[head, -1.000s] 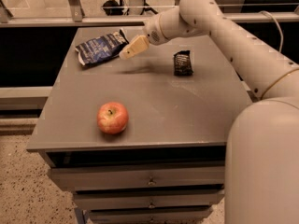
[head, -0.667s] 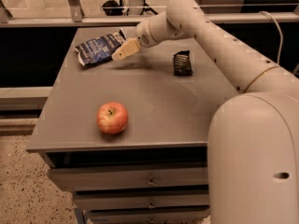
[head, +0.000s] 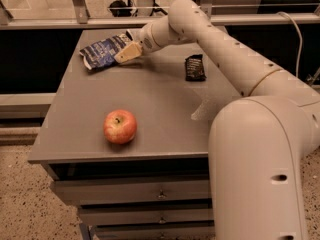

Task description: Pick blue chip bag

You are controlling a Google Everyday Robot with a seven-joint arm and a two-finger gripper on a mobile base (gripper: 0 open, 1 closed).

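One crinkled navy-blue foil chip bag (head: 101,52), far end of grey table (head: 165,115), tan gripper (head: 128,53) at its edge, grip state indiscernible.

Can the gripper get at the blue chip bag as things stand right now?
Probably yes. The gripper sits right at the edge of the blue chip bag with nothing between them; the black packet and apple lie well clear.

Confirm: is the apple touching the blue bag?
No, the apple sits near the front edge; the bag lies at the back, the gripper at its edge.
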